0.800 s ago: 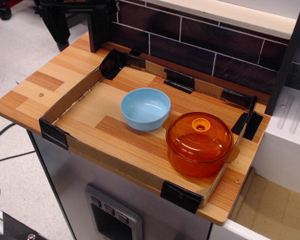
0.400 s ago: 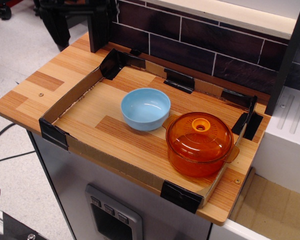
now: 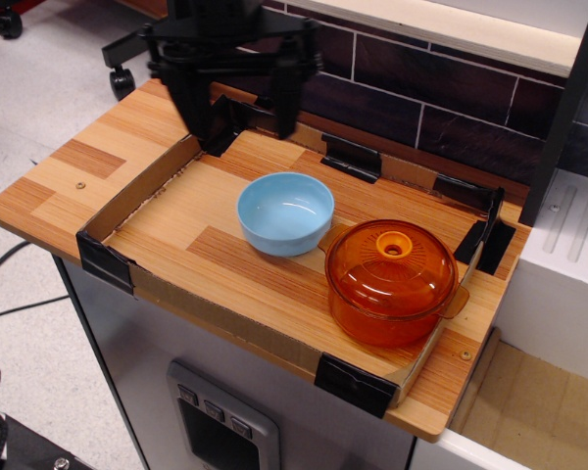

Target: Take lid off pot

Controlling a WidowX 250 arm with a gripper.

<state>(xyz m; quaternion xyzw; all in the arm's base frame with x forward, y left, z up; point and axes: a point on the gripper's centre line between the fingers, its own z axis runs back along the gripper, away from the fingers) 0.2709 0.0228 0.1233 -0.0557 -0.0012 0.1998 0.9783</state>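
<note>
The amber-orange glass pot (image 3: pixel 384 315) stands at the right front of the cardboard-walled tray (image 3: pixel 147 181). Its domed amber lid (image 3: pixel 392 262) sits on it, with the ringed knob (image 3: pixel 394 246) in the middle. My black gripper (image 3: pixel 237 116) hangs over the tray's far left corner, well to the left of and behind the pot. Its two fingers (image 3: pixel 191 108) stand wide apart, open and empty.
A light blue bowl (image 3: pixel 285 211) sits in the tray's middle, just left of the pot and close to its handle. Black tape clips (image 3: pixel 351 157) hold the tray walls. A dark tiled wall (image 3: pixel 421 108) runs behind. A white unit (image 3: pixel 568 284) stands to the right.
My gripper has come forward and to the right into view, from the far left edge to above the tray's far left corner. Pot, lid and bowl have not moved.
</note>
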